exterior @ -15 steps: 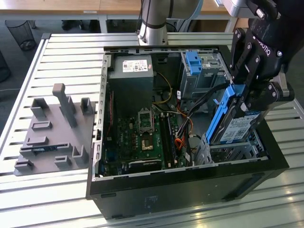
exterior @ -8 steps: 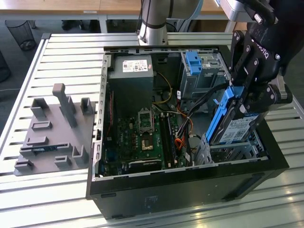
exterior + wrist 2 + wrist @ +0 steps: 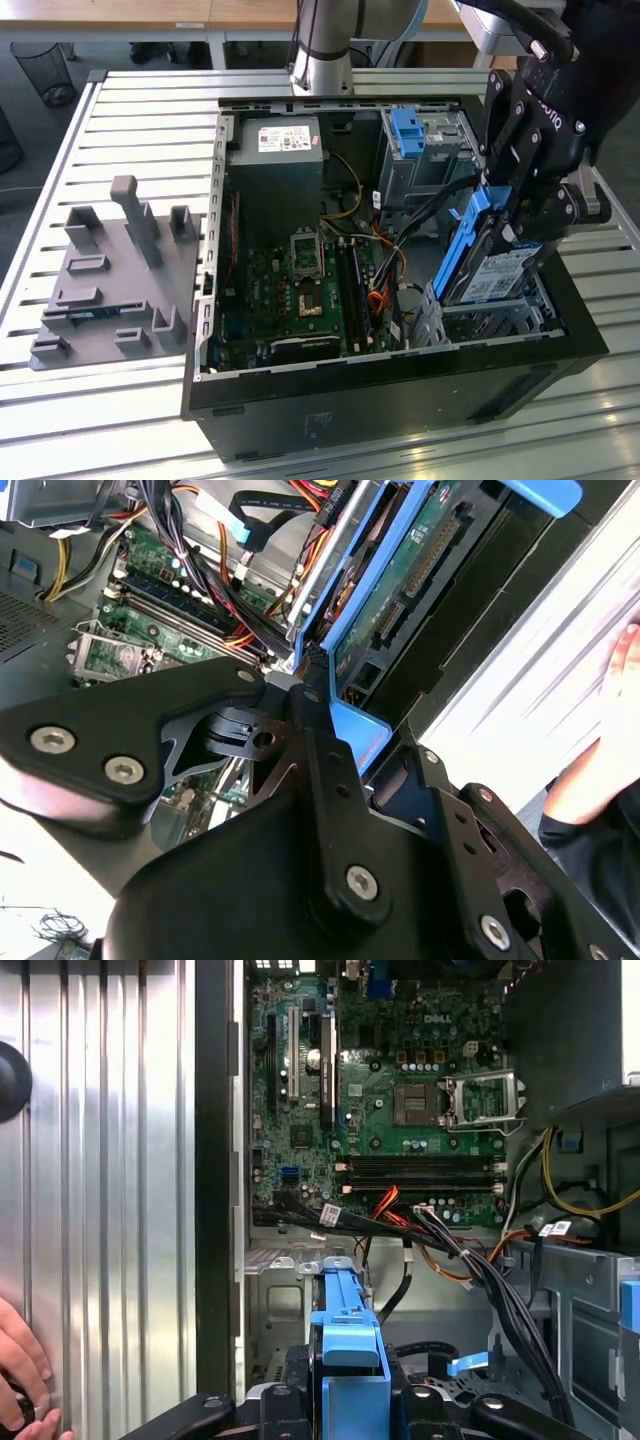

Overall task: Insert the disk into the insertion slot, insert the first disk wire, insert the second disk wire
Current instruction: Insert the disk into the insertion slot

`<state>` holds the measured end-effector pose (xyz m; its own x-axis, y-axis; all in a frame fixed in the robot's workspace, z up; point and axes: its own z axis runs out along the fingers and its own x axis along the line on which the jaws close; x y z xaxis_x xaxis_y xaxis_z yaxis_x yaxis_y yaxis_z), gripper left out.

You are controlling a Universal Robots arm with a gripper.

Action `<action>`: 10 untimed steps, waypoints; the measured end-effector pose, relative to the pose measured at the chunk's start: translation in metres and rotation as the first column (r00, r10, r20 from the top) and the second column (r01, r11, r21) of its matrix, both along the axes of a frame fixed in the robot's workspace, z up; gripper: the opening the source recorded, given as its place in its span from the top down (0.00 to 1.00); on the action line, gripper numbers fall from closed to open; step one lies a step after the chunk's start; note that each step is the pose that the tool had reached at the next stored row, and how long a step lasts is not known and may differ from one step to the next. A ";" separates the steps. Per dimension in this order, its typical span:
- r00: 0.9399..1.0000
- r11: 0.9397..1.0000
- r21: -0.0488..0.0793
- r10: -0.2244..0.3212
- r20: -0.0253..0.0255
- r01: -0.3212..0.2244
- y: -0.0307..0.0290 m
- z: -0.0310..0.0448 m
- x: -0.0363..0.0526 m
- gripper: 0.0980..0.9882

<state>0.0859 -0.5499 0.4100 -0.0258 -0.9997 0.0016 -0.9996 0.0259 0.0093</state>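
Tool point(image 3: 512, 212) clamped on the disk point(image 3: 497, 275), over the open PC case point(image 3: 400, 400).
Disk hangs tilted from the closed fingers, lower end at the insertion slot point(image 3: 500, 322) just below the tool; not seated, contact unclear.

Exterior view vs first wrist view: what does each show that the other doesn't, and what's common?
Exterior view, not the first wrist view: the grey fixture plate beside the case on the exterior view's left, the arm column, and the white label on the disk. The gripper is shut on the disk, which is tilted above the insertion slot.
First wrist view, not the exterior view: a person's hand by the slatted table.
Both: the disk's blue caddy, the motherboard, the black cable bundle.
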 end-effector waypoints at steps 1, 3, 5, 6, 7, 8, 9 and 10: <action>1.000 1.000 0.000 0.000 0.000 0.000 0.0000 -0.0006 0.0000 0.70; 1.000 1.000 0.000 0.000 0.000 0.000 0.0000 -0.0017 0.0000 0.70; 1.000 1.000 0.000 0.000 0.000 0.000 0.0000 -0.0029 0.0000 0.70; 1.000 1.000 0.001 0.000 0.000 0.000 0.0000 -0.0035 0.0000 0.70; 1.000 1.000 0.001 0.000 0.000 0.000 0.0000 -0.0041 0.0000 0.70; 1.000 1.000 0.001 0.000 0.000 0.000 0.0000 -0.0045 0.0000 0.70; 1.000 1.000 0.001 0.000 0.000 0.000 0.0000 -0.0050 0.0000 0.70; 1.000 1.000 0.001 0.000 0.000 0.000 0.0000 -0.0055 0.0000 0.70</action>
<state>0.0859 -0.5499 0.4046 -0.0259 -0.9997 0.0008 -0.9996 0.0259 0.0094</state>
